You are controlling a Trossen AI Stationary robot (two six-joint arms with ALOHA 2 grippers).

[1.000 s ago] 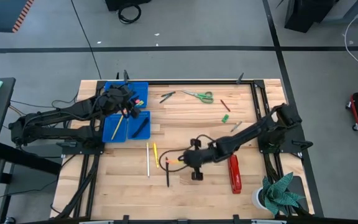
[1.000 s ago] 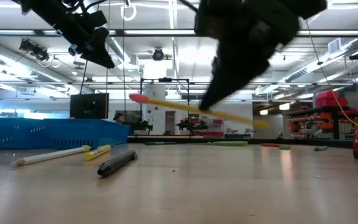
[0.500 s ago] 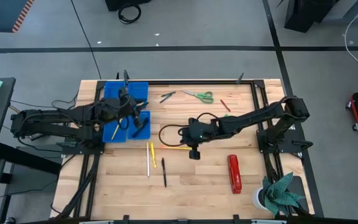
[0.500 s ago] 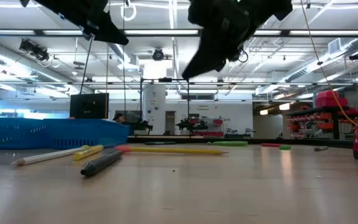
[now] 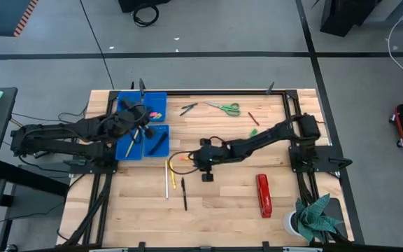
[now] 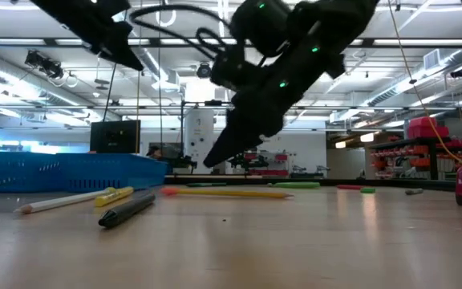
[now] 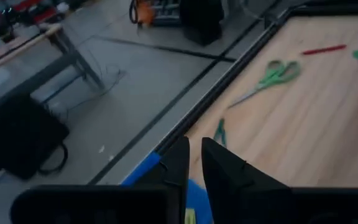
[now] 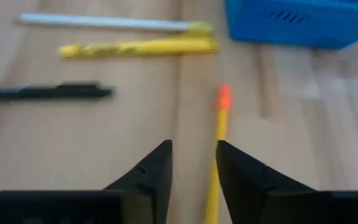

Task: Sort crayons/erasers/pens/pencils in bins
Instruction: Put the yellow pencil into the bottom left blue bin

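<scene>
My right gripper [image 8: 194, 163] hovers open just above the table's middle [image 5: 191, 159], pointing toward the bins. Under it a yellow pencil with an orange eraser tip [image 8: 221, 118] lies flat on the wood [image 6: 223, 193], just clear of one finger. My left gripper [image 7: 195, 152] hangs over the blue bins [image 5: 142, 105] at the far left, with only a narrow gap between its fingers and nothing in it. One bin holds small pink and yellow erasers [image 5: 154, 113], another a yellow pencil [image 5: 129, 144], and another a dark pen [image 5: 158, 142].
Left of my right gripper lie a white pencil [image 5: 166, 180], a short yellow stick [image 5: 174, 175] and a black pen [image 5: 185, 194]. Green scissors [image 5: 222, 107], dark pens [image 5: 187, 109], and a red [image 5: 254, 117] and a green crayon [image 5: 254, 131] lie farther back. A red stapler [image 5: 263, 196] lies near right.
My right gripper has let go of the yellow pencil. It was held tilted above the table and now lies flat on the wood. The gripper went from the near middle toward the far edge, then left toward the bins. My left gripper has drifted slightly over the bins.
</scene>
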